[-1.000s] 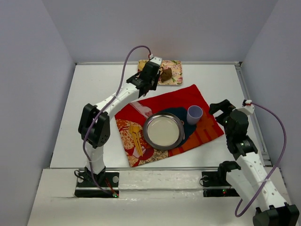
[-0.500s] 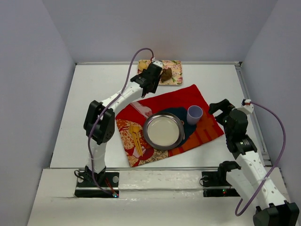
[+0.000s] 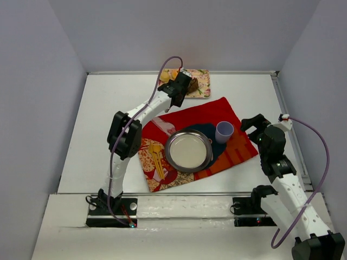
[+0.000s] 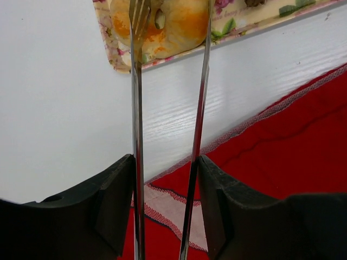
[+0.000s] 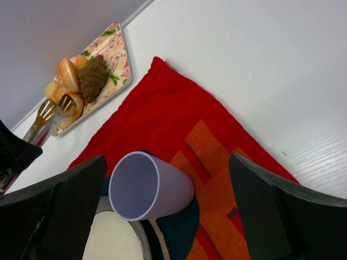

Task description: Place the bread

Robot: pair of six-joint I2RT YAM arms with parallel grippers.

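Left wrist: one bun (image 4: 181, 21), one tongs (image 4: 135, 135)

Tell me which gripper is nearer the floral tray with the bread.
Left. The left gripper is just short of the tray, its tongs reaching the bread roll. The right gripper hangs open beside the purple cup, well away.

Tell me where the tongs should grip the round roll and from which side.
Grip the roll across its widest middle, coming from the tray's near long edge, as the tongs point. It is round and smooth, so the tips should flank both sides; one tip overlies it now.
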